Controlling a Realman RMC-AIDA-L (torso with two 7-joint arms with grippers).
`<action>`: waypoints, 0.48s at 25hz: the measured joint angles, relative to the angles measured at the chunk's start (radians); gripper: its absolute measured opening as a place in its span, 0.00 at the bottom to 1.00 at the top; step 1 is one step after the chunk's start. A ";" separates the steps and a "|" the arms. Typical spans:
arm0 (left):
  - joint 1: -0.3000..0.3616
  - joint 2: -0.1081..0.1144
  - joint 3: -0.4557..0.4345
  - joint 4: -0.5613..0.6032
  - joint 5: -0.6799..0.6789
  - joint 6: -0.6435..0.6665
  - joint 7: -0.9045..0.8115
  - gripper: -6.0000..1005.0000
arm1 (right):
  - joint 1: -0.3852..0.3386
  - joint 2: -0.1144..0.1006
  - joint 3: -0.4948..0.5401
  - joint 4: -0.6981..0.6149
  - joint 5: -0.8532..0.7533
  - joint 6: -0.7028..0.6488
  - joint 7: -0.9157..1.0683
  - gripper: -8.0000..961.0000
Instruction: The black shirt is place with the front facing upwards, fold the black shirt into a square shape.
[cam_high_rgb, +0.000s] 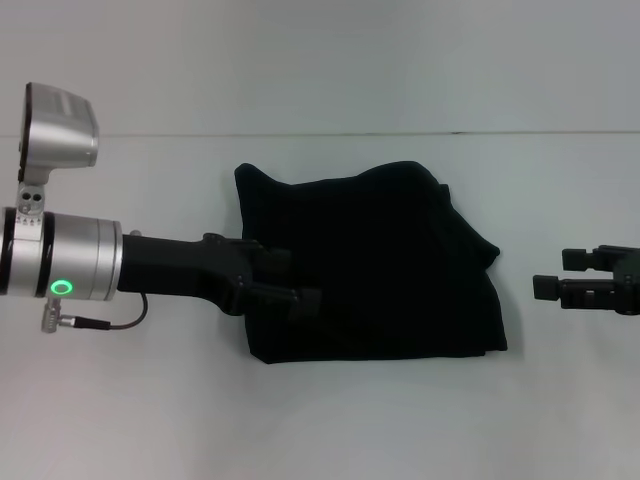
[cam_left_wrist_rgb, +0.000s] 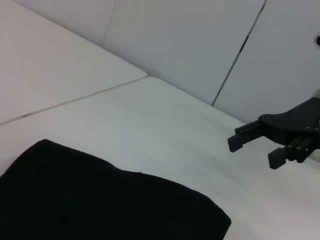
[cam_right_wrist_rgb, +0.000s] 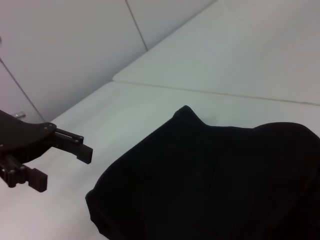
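Left pincer (cam_high_rgb: 300, 290) is reaching in from the left of the head frame, its fingers lying over the lower left part of the black shirt (cam_high_rgb: 390, 265); they are open, gripping no cloth. Right pincer (cam_high_rgb: 550, 285) is hovering at the right edge, fingers parted wide, holding nothing, just clear of the shirt. Folded into a rough rectangle, the shirt is lying mid-frame on the white bench (cam_high_rgb: 330, 430).

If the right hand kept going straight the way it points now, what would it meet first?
Most likely the black shirt. The right hand, open, points across the table at the shirt's near edge, with only bare tabletop between. Its height above the table is unclear, so it might pass over the cloth.
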 joint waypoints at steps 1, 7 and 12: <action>0.000 0.000 0.002 0.000 0.000 0.000 0.000 0.87 | 0.002 0.000 0.000 0.000 -0.003 0.001 0.001 0.91; -0.007 0.000 0.004 0.001 0.000 0.004 -0.008 0.87 | 0.006 -0.001 0.005 -0.001 -0.005 -0.005 0.002 0.91; -0.010 0.004 0.004 0.001 0.000 0.015 -0.009 0.87 | 0.004 -0.001 0.008 -0.001 -0.005 -0.005 0.002 0.91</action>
